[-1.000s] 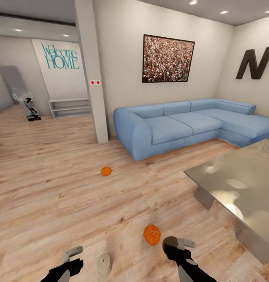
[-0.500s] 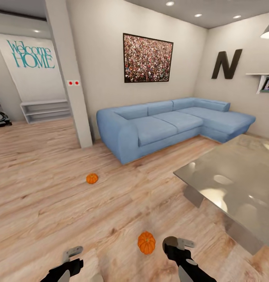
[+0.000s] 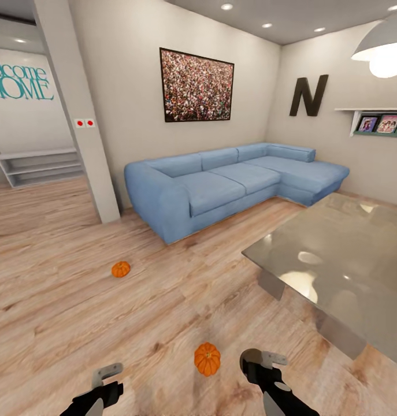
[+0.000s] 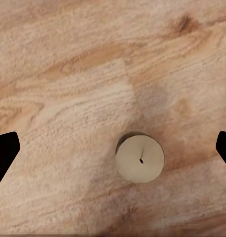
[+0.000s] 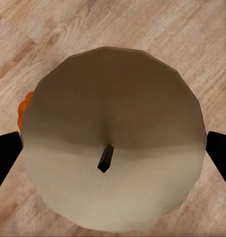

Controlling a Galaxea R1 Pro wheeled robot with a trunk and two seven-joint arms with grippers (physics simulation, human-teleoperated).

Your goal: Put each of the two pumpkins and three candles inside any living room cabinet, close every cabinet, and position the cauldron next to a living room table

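Between right hand point(image 5: 113, 148) fingers: candle point(image 5: 110, 138), gripped. Left hand point(image 4: 113, 148) wide above floor candle point(image 4: 140, 158).

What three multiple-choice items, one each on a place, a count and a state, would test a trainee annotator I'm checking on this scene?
1. Where does the nearer pumpkin lie?
A. on the sofa
B. on the wood floor beside the right claw
C. on the glossy table

2. How many pumpkins show in the head view?
A. one
B. two
C. three

3. What state is the right claw in?
A. holding a candle
B. holding a pumpkin
C. empty and open

Answers:
1 B: it sits on the floor planks beside that claw, off the sofa and table.
2 B: the farther pumpkin lies apart, toward the pillar.
3 A: the right wrist view has a candle, wick up, between the dark fingertips.
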